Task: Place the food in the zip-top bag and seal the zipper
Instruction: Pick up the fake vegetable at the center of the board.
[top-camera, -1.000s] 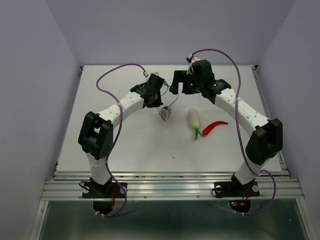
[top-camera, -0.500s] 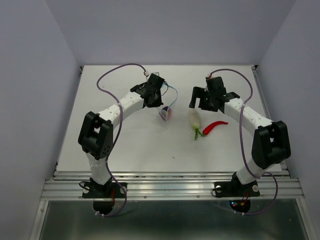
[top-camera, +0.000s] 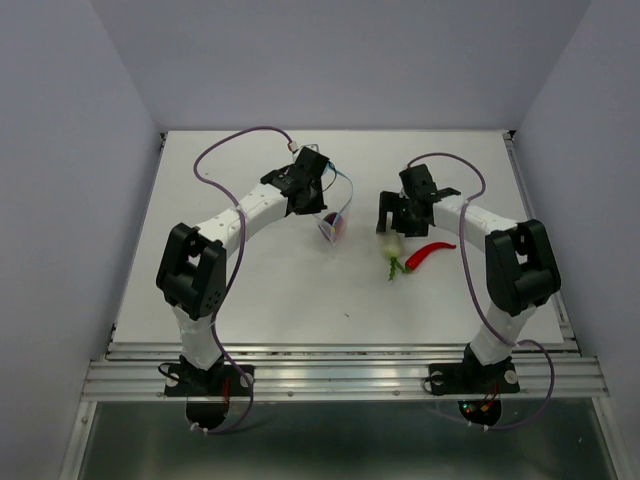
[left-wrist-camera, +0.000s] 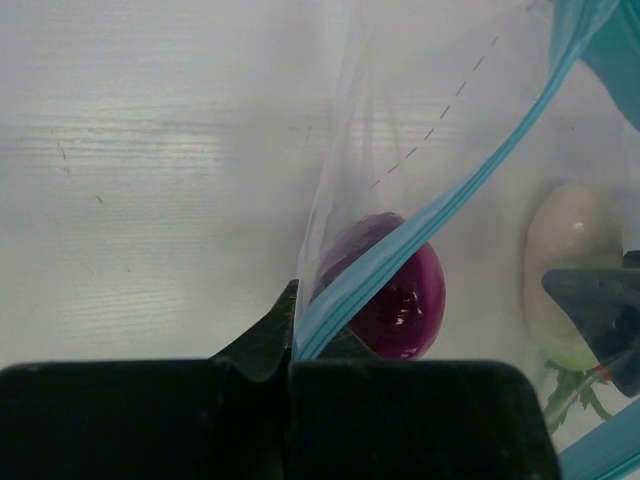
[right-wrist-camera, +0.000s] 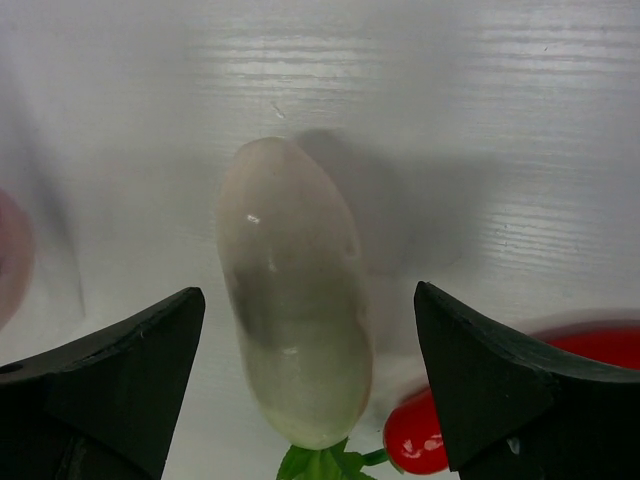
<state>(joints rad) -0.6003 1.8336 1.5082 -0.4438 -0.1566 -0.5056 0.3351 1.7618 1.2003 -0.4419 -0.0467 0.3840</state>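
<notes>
My left gripper is shut on the light blue zipper of the clear zip-top bag and holds that edge up. The dark purple ball sits in the bag; it also shows in the top view. My right gripper is open, its fingers either side of the white radish, just above it. The radish lies on the table with its green tip toward the front. The red chili lies right of it; its end touches the radish's green tip.
The white table is walled at the back and both sides. The left arm's purple cable loops over the far left. The right arm's cable loops over the far right.
My right gripper has swung from the back centre down and toward the front, and now straddles the radish. My left gripper still holds the bag's edge, almost unmoved.
</notes>
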